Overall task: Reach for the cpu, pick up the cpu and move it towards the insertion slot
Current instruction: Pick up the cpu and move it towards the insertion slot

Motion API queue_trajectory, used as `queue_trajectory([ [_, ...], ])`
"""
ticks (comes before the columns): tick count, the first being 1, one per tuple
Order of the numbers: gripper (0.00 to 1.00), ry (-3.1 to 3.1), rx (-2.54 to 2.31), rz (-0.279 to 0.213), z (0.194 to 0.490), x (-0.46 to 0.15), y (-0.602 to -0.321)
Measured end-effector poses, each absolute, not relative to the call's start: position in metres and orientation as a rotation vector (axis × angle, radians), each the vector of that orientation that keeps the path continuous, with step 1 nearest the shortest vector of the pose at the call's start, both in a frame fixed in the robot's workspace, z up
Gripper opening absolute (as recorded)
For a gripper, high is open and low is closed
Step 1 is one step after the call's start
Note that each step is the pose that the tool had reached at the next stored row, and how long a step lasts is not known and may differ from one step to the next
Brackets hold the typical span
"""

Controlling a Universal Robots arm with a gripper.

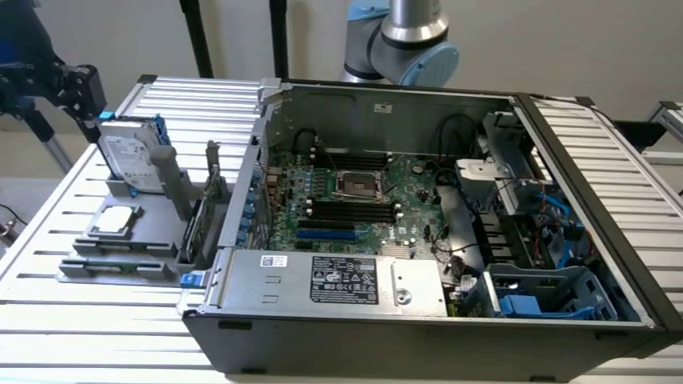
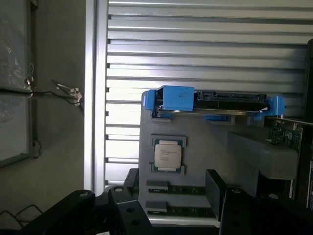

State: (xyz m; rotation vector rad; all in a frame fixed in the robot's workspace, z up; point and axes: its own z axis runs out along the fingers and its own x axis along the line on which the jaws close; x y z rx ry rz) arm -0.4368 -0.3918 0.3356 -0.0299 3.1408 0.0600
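Cpu: laid flat in the grey holder, untouched, found just beyond the tool, whose jaws are spread open and empty.

We see a silver arm with pale blue joint caps, and a matte black gripper dotted with round screws.

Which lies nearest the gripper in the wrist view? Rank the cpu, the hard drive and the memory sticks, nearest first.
1. memory sticks, in the end row of the tray, closest to the gripper.
2. cpu, in the tray's middle.
3. hard drive, on edge at the tray's far end.
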Motion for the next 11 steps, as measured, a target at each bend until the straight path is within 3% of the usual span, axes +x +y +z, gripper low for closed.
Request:
queue_trajectory([
  [11, 0.65, 3.141, -0.030, 0.060, 0.316, -0.437, -0.395],
])
